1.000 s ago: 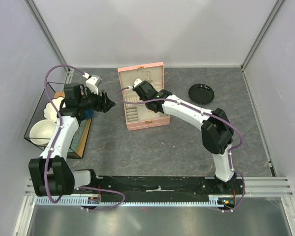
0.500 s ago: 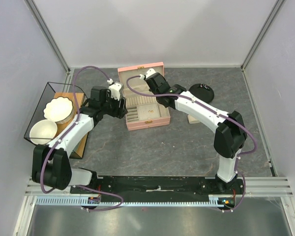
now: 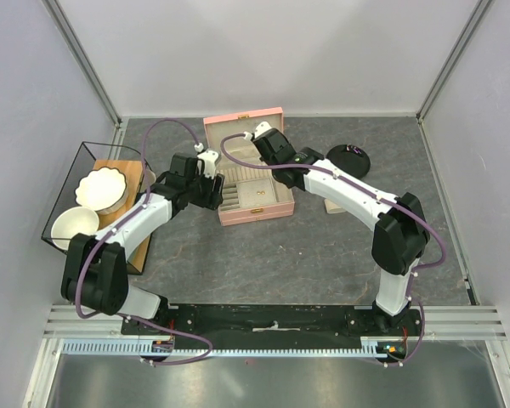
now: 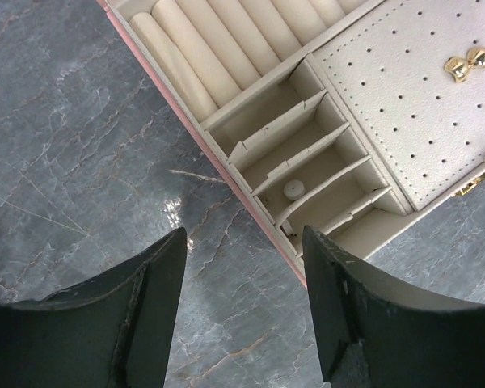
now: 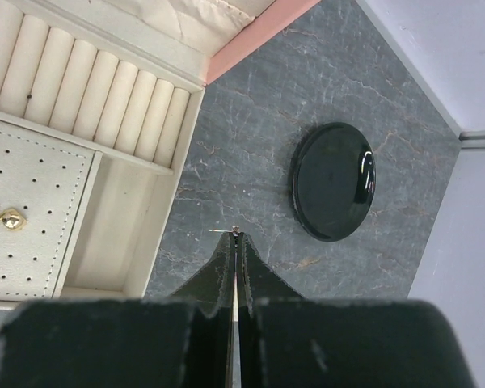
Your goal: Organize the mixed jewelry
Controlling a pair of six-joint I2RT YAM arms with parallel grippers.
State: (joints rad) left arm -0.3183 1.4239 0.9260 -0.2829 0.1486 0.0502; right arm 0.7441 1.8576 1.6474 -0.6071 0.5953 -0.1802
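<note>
The pink jewelry box (image 3: 253, 214) lies open mid-table, its lid (image 3: 242, 126) tipped back. A gold earring pair (image 4: 467, 63) sits on its perforated cream pad, and shows too in the right wrist view (image 5: 0, 215). A tiny white bit (image 4: 294, 189) rests in one small compartment. My left gripper (image 4: 244, 267) hangs open over grey table just off the box's front-left corner, nothing between its fingers (image 4: 149, 291). My right gripper (image 5: 236, 236) is shut on a tiny silvery jewelry piece (image 5: 226, 231), whose thin pin pokes out at the tips, above the table between box and black disc (image 5: 333, 179).
A black wire-frame basket (image 3: 61, 183) at the left holds two white bowls (image 3: 99, 189) and a wooden board. The round black disc (image 3: 348, 160) lies right of the box. A small beige pad (image 3: 330, 205) peeks from under the right arm. Walls enclose the table.
The left arm shifted a little right and came down by the box's left side. The right arm drew back from above the box toward its right edge, still shut.
</note>
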